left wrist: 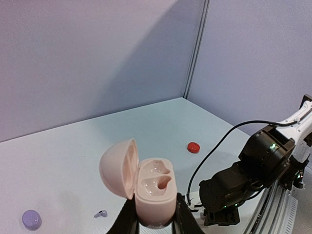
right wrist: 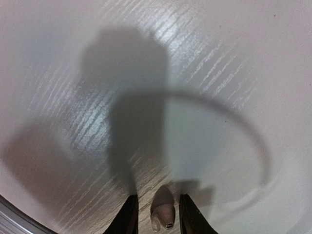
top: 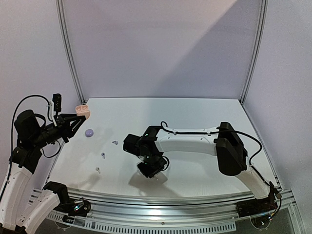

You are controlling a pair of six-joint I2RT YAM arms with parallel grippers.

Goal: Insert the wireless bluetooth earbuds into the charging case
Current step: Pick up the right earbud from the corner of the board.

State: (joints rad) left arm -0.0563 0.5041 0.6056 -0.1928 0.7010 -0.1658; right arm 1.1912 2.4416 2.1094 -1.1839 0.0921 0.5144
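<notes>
**Two grippers at work — one carrying the case, one astride an earbud**

Two fingers of the left gripper (left wrist: pixel 155 210) are pressed against the sides of the pink charging case (left wrist: pixel 153 187), which is held up off the table (top: pixel 195 112) at its left edge. The case's lid (left wrist: pixel 119 168) is swung open to the left and both moulded sockets face upward. Below it on the table sit a closed lilac case (top: pixel 88 132) and, in a slanting row nearer the arms, three loose earbuds (top: pixel 103 155). A small red item (left wrist: pixel 193 147) lies farther out on the table.

The right gripper (right wrist: pixel 157 197) is down at the tabletop near the middle of the front edge. Its fingers (right wrist: pixel 129 217) are apart, and a pale earbud (right wrist: pixel 163 210) lies on the table between them — a sliver of surface shows on either side, narrower on the right.
</notes>
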